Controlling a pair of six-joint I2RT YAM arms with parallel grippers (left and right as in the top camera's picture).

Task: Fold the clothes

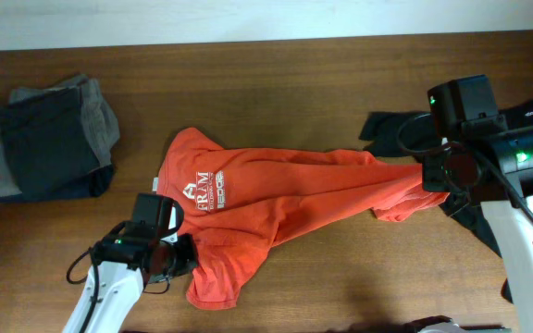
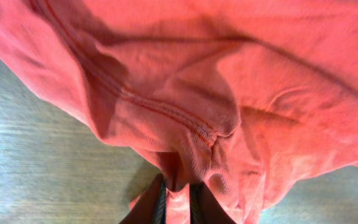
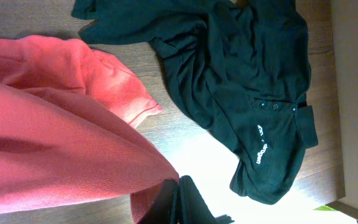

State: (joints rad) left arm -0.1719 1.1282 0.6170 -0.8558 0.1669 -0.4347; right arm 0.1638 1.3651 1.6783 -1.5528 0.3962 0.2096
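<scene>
t-shirt (image 1: 285,194) pinched in right pincer; left pincer still closing

Overhead: straight down, far, whole table (image 1: 294,65). Left wrist, right wrist: close, angled down onto cloth; all three views share the orange-red T-shirt (image 1: 285,194).

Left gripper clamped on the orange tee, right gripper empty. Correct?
No. The left gripper is still closing on the orange tee, and the right gripper is not empty: it is shut on the tee's other end. The overhead view shows the tee running from the right gripper down to the table, and the right wrist view shows orange fabric running into its grip.
</scene>
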